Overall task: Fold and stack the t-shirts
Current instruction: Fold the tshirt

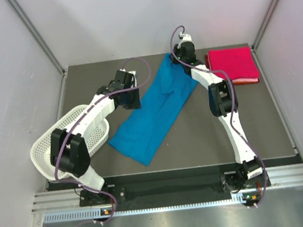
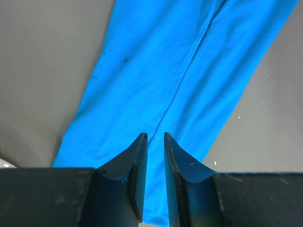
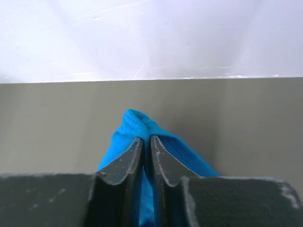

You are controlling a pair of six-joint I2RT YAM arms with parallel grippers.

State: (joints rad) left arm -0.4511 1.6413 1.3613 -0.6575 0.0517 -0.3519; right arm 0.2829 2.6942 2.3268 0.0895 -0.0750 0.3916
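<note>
The bright blue t-shirt (image 1: 152,119) lies folded into a long band, diagonal across the middle of the table. My right gripper (image 1: 174,59) is at its far end, shut on a bunched tip of the blue cloth (image 3: 135,120), which pokes out beyond the right gripper's jaws (image 3: 147,138). My left gripper (image 1: 133,100) is at the band's left edge. Its jaws (image 2: 155,135) stand a narrow gap apart, over the flat blue cloth (image 2: 156,71). The pink-red t-shirt (image 1: 233,64) lies folded at the back right, and neither gripper touches it.
A white mesh basket (image 1: 41,149) sits at the left edge of the table, partly under the left arm. White walls close in the back and both sides. Bare dark tabletop (image 1: 209,145) shows in front of the blue t-shirt.
</note>
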